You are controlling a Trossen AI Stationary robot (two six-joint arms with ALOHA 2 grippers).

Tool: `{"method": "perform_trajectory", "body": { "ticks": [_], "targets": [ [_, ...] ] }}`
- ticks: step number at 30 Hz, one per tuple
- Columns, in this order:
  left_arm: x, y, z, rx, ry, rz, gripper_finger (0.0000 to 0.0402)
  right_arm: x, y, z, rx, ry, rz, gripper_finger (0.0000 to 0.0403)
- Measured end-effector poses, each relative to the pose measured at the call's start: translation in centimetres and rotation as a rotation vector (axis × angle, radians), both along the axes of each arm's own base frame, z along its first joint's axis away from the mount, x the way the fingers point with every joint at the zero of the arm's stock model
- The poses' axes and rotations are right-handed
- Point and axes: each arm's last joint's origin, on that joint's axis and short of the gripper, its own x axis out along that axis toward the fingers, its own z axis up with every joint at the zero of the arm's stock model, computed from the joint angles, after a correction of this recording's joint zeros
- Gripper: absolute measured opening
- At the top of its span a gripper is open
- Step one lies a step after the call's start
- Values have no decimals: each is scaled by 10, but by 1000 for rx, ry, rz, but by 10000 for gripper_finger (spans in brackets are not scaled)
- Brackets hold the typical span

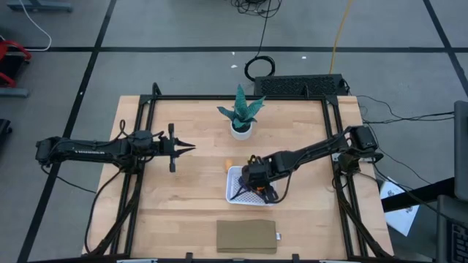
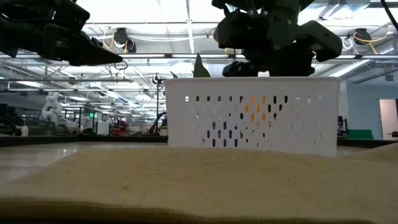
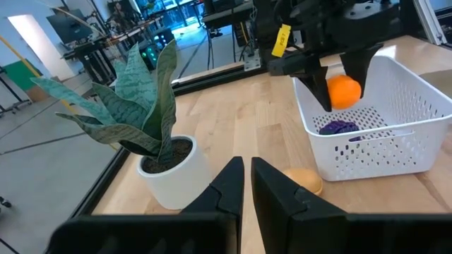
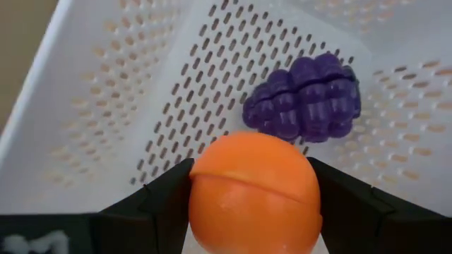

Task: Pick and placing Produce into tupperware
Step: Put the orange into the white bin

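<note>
The right gripper [image 4: 251, 212] hangs over the white perforated plastic tupperware [image 3: 417, 152], its fingers [image 4: 159, 201] clamped on either side of the round bright orange toy ball [image 4: 253, 190] — held above the mesh floor, I'd say, so it can drop in beside the knobbly dark purple toy lump [image 4: 304, 99] lying just beyond the fingers

The small tan-orange piece [image 3: 304, 180] sits on the wooden desk [image 1: 190, 197] outside the wall — the left gripper [image 3: 244, 187] waits apart, fingers nearly together, empty

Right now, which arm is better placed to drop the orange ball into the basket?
The right: its gripper is shut on the orange ball right above the basket. The left gripper hangs apart, empty.
</note>
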Motion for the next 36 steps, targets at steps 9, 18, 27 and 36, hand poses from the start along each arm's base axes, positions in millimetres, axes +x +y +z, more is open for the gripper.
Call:
{"method": "perform_trajectory", "body": {
  "ticks": [9, 18, 27, 36],
  "targets": [
    [0, 0, 0, 0, 1, 0, 33, 4, -5, 1, -23, -39, 73, 236],
    [0, 0, 0, 0, 1, 0, 33, 5, -8, 1, -34, -49, 102, 236],
    [0, 0, 0, 0, 4, 0, 33, 5, -8, 1, -34, -53, 112, 236],
    [0, 0, -2, -2, 22, 0, 33, 5, -7, 1, 9, -42, 71, 236]
  ]
}}
